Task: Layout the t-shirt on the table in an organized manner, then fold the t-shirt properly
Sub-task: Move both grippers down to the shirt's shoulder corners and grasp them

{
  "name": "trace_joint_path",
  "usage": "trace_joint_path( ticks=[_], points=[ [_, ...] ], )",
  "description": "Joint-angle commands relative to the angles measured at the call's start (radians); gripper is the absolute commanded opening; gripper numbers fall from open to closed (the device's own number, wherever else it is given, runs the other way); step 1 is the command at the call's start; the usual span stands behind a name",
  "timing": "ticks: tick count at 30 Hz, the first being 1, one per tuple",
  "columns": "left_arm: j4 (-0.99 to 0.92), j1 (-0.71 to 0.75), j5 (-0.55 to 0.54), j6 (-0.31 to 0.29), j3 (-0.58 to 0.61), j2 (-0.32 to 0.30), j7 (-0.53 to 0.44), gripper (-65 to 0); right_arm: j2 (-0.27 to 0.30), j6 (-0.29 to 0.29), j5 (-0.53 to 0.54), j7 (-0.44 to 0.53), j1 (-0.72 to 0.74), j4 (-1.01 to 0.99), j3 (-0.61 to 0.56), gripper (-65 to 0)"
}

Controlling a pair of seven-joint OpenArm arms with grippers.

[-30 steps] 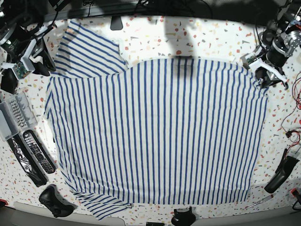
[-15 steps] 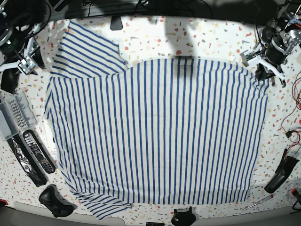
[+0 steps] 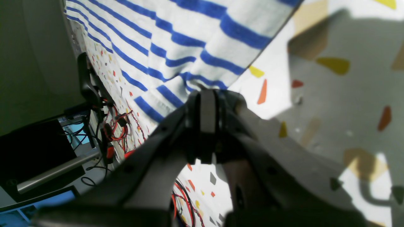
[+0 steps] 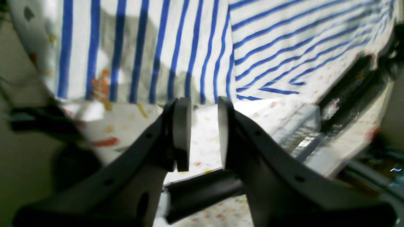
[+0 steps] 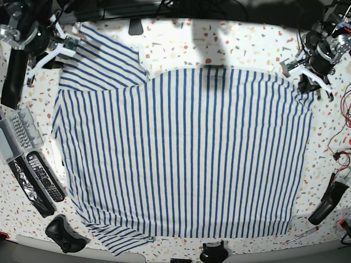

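Grey tray (image 5: 12, 137) beside flat t-shirt (image 5: 186, 153), keyed remote next to the tray.

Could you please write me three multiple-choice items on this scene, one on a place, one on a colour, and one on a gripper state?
1. Where is the left gripper on the t-shirt?
A. at its edge
B. at its middle
C. far off it

2. What colour are the shirt's stripes?
A. red
B. blue
C. green

3. How is the right gripper?
A. shut on the shirt
B. open, holding nothing
C. shut on a remote

Answers: 1 A, the left wrist view shows the tips pinching the bunched shirt edge beside bare table. 2 B, blue on white in every view. 3 B, the right wrist view shows a gap between the pads with the shirt beyond them.
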Motion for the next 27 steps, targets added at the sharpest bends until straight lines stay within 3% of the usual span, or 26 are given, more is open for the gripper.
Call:
trace_joint_path(
  ticks=[1,5,7,13,21,27],
  points=[
    [-0.004,0.006,-0.005,-0.029,0.002,-0.014,0.021,-65.0,0.027,-0.023,-0.03,0.003,0.001,0.013,-0.018,-50.4],
    [-0.004,0.006,-0.005,-0.029,0.002,-0.014,0.023,-65.0,0.06,-0.024,-0.133,-0.055,0.001,0.008,-0.098,-50.4],
    [-0.004,0.006,-0.005,-0.029,0.002,-0.014,0.034,-65.0,0.062,-0.024,-0.132,-0.095,0.0,-0.01,-0.103,-50.4],
    [-0.004,0.006,-0.005,-0.029,0.002,-0.014,0.044,-65.0,0.062,-0.028,-0.124,-0.097,0.001,-0.128,-0.103,-50.4],
    [-0.004,0.006,-0.004,-0.029,0.002,-0.014,0.04,-65.0,0.062,-0.135,-0.18,-0.063,0.001,-0.192,-0.106,-50.4],
    [-0.004,0.006,-0.004,-0.029,0.002,-0.014,0.04,-65.0,0.062,-0.165,-0.18,-0.032,0.001,-0.192,-0.106,-50.4]
  ],
)
